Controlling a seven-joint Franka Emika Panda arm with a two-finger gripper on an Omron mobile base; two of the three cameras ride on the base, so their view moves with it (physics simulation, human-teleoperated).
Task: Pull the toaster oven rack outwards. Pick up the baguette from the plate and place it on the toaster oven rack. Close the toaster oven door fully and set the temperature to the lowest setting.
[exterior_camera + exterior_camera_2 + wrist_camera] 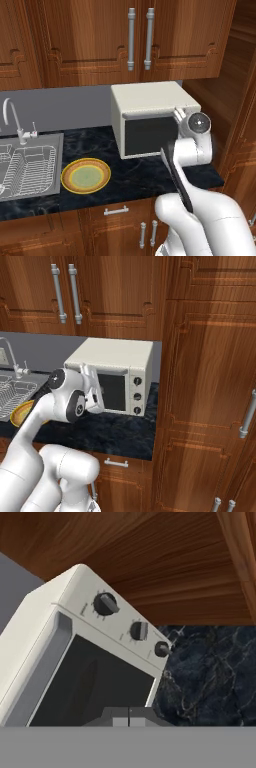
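One toaster oven (150, 117) frame centre, toaster oven door (150, 134) up, three knobs (106, 604). One plate (85, 175) lower left on surface (130, 172). Tool (129, 716) pressed together, gripping nothing.

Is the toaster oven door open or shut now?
Shut. The toaster oven door stands upright, flush against the toaster oven front, its dark glass covering the cavity in all views.

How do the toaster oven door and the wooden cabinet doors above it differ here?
The toaster oven door is cream-framed around dark glass; the cabinet doors are solid brown wood. The oven door's handle is a horizontal grey bar along its top; the cabinet doors carry vertical grey bar handles. The oven door is a wide rectangle, the cabinet doors tall ones. All are shut.
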